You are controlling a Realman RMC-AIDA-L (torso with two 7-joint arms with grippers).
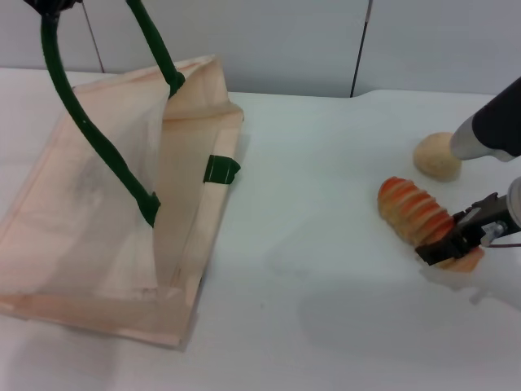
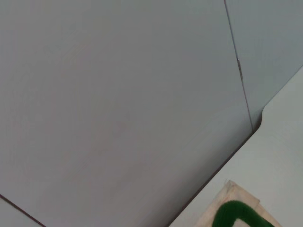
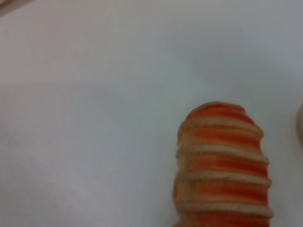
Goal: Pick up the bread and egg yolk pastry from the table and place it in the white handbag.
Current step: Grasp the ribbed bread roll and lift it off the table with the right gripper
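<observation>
**At the right edge of the table: right gripper on the near end of the bread**

At the lower right of the head view, the right gripper (image 1: 456, 243) sits at the near end of the bread (image 1: 413, 210), its dark fingers (image 1: 440, 247) set against that end. The loaf lies flat on the table (image 1: 326, 269), its long axis running diagonally from the gripper up and to the left. The fingers are set across the loaf's width, but whether they already clamp it cannot be told. The right wrist view shows the bread (image 3: 222, 165) stretching straight away from the camera, so the gripper is lined up along the loaf rather than across its middle.

The egg yolk pastry (image 1: 437, 156) rests on the table just beyond the loaf, near it but apart, partly behind the right arm.

The white handbag (image 1: 114, 212) lies on the left side of the frame, well apart from both foods. One green handle (image 1: 89, 122) is lifted toward the upper left corner, where the left gripper (image 1: 50, 6) is mostly cut off; its fingers cannot be judged. The left wrist view shows only a bag corner (image 2: 236, 208) and bare wall.

The right arm is much the nearer to the foods, and the carry to the bag would run leftward across the table.
</observation>
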